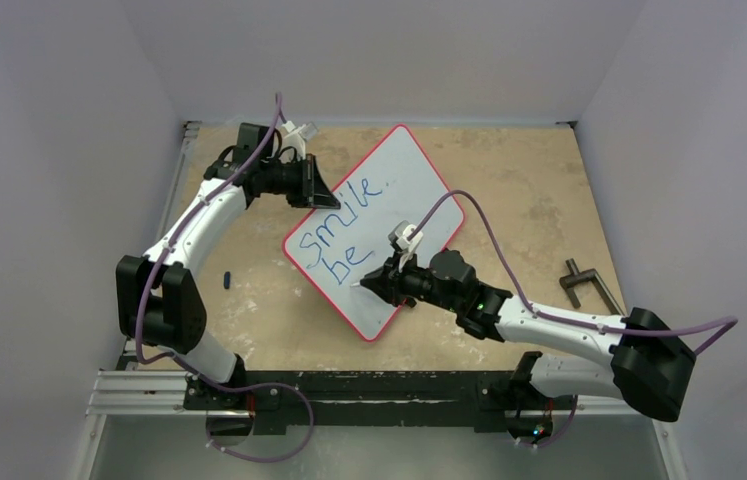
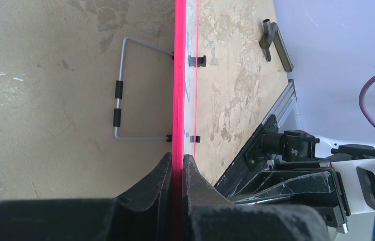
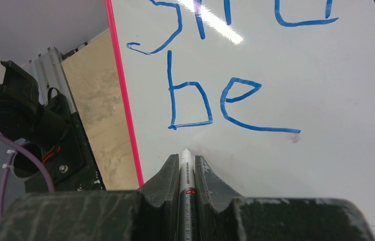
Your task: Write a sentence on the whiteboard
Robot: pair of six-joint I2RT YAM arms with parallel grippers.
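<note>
The whiteboard (image 1: pixel 411 180) lies at an angle mid-table, white with a thin red rim. The sentence (image 1: pixel 347 212) on it is blue marker writing in two slanted lines, "smile" and "be" (image 3: pixel 210 105). My left gripper (image 1: pixel 327 192) is shut on the board's far-left edge; in the left wrist view the red rim (image 2: pixel 178 75) runs straight between the closed fingers (image 2: pixel 160 186). My right gripper (image 3: pixel 185 159) is shut on a grey marker (image 3: pixel 186 187). Its white tip points at bare board (image 3: pixel 300 75) just below "be", near the left rim. Whether the tip touches, I cannot tell.
A small dark cap (image 1: pixel 226 279) lies on the table left of the board. A grey metal clamp (image 1: pixel 587 285) sits at the right. A grey wire stand (image 2: pixel 120 108) hangs off the board's underside. An aluminium rail (image 1: pixel 149 385) runs along the near edge, and walls enclose the table.
</note>
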